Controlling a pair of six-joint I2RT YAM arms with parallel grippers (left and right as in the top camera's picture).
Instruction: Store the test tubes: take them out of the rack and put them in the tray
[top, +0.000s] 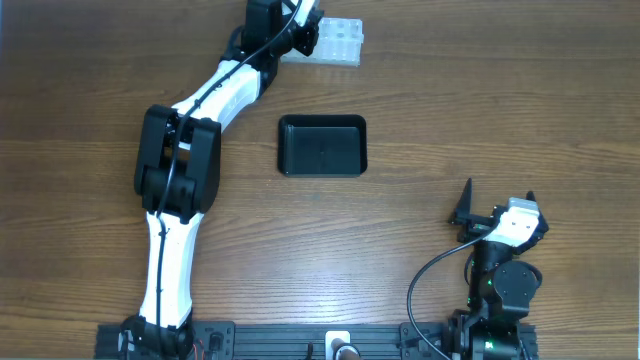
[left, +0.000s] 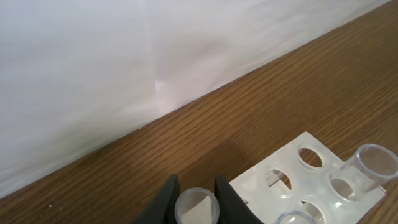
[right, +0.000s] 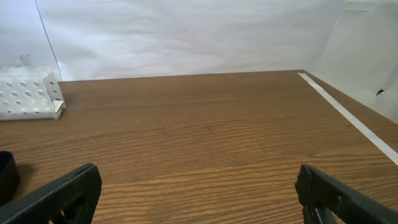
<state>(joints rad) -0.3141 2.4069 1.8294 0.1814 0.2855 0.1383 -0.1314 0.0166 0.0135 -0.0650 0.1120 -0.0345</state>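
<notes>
The left gripper (left: 195, 193) pinches 1 upright test tube (left: 196, 207) over the rack (top: 338, 42) at the table's far edge. The black tray (top: 322, 120) lies nearer, toward the arm bases. The right gripper (top: 497, 205) rests spread, well apart

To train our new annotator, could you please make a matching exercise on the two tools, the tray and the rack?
Things:
1. left tool
2. right tool
3. tray
4. rack

States:
A. black, empty
B. open, above bare table
C. pale, with round holes
D. shut on a test tube

Pairs: 1-D, 2-B, 3-A, 4-C
</notes>
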